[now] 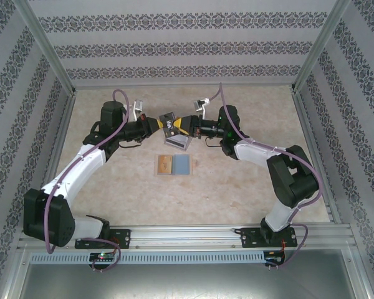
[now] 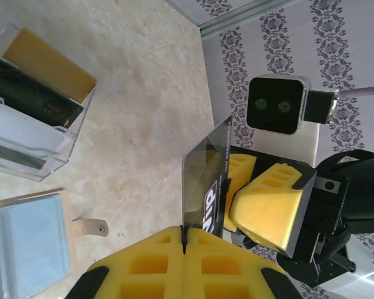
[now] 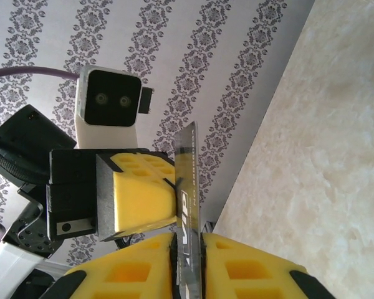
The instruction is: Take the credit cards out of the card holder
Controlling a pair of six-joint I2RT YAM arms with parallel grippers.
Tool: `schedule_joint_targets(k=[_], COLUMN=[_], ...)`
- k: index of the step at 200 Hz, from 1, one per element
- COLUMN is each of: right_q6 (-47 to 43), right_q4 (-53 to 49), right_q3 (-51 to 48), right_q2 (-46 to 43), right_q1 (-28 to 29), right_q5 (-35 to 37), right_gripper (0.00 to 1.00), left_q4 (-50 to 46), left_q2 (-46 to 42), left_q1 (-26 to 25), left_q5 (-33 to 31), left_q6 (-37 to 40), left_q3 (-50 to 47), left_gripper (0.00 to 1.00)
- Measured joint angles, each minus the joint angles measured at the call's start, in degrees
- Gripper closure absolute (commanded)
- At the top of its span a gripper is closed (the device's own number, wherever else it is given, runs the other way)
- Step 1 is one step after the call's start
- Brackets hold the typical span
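Jaws of left gripper point(image 2: 184, 242) and right gripper point(image 3: 187, 244) tight on 1 dark credit card point(image 2: 204, 167).

- I read this as a robotics lab cell, not a home: aluminium posts point(image 1: 48, 50) frame a box around the work area.
- The walls point(image 1: 174, 50) are flat panels printed with striped damask, more like a staged backdrop than a room.
- The table point(image 1: 249, 187) has a marble-look top. Along its near edge runs a metal rail point(image 1: 193, 233) with a slotted cable duct point(image 1: 193, 256) below it.
- My left arm point(image 1: 81, 165) and right arm point(image 1: 287, 174) are bolted to that rail, with purple cables point(image 1: 118, 92) looped along them.
- A boxy wrist camera point(image 2: 275, 104) rides on the arm, and the left claw point(image 2: 184, 243) and right claw point(image 3: 187, 246) carry yellow foam pads point(image 2: 149, 268).
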Motion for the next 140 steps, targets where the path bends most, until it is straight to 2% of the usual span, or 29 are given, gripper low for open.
schedule_joint_targets(k=[29, 36, 52, 85, 117, 140], right_q6=[0.0, 0.0, -0.5, -5.7, -18.6, -30.6], right_q4=[0.2, 0.3, 0.3, -4.7, -19.0, -33.0], right_q3=[0.0, 0.0, 0.1, 0.7, 3.3, 8.3], right_q2=[0.8, 0.9, 0.9, 0.9, 0.8, 0.9], right_q1=[0.0, 0.0, 0.0, -0.7, -2.6, -2.9], right_q5=[-0.7, -0.8, -1.0, -0.5, 4.4, 11.7], right_gripper=[0.95, 0.99, 1.0, 1.0, 1.0, 1.0], left_q4=[0.7, 0.6, 0.1, -4.7, -14.6, -20.5], left_q2=[0.3, 0.4, 0.5, 0.4, 0.3, -0.3], left_q1=[0.0, 0.0, 0.1, 0.3, 0.9, 2.0], left_q5=[0.6, 0.5, 0.2, -3.7, -13.6, -21.0], left_q6=[-0.1, -0.1, 0.1, 2.4, 6.4, 9.7], left_q3=[-0.2, -0.2, -0.2, 0.1, 1.8, 2.4], left_gripper=[1.0, 0.97, 0.81, 0.35, 0.14, 0.06])
